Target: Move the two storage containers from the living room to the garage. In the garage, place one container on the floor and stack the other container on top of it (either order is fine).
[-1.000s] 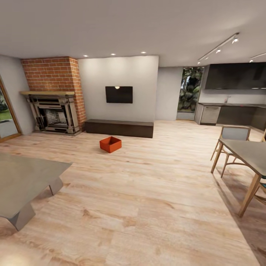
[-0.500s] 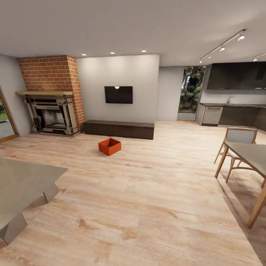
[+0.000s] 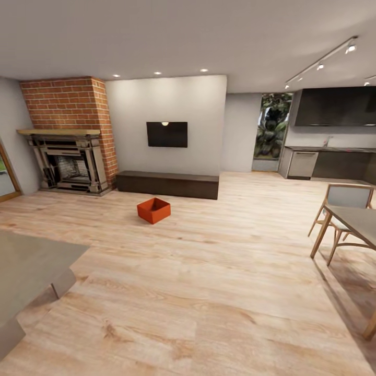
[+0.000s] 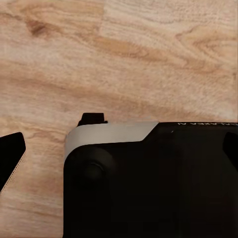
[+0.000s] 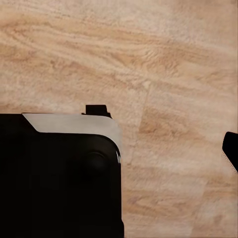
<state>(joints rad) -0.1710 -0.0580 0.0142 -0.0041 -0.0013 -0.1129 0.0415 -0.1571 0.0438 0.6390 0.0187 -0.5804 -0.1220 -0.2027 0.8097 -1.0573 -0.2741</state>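
Taking the low dark cabinet [image 3: 167, 185] under the wall-mounted TV [image 3: 166, 134] as the landmark, the head view reads from left to right like this: far to the cabinet's left a grey tabletop [image 3: 26, 271] juts into the near corner, its edge a thing for the base to skirt; the red brick fireplace [image 3: 68, 136] stands just beside the cabinet's left end; and one orange-red storage container [image 3: 153, 210] sits on the light wood plank floor [image 3: 209, 292] a little in front of the cabinet, apart from it, turned corner-on and open-topped (its twin is not something I can place from here). It probably sits free of the furniture so that grippers can come at its thin walls from either side. To the cabinet's right the planks run on toward a dark kitchen run [image 3: 334, 156], and nearer, a wooden dining table [image 3: 355, 224] and chair [image 3: 342, 206] pinch that flank. Between tabletop and dining table lies a broad bare lane leading straight to the bin, so the approach looks unobstructed. Both wrist views look down on planks past the robot's dark base [image 4: 148, 183]; whether either gripper's fingers are spread or closed I cannot tell, though nothing seems held.
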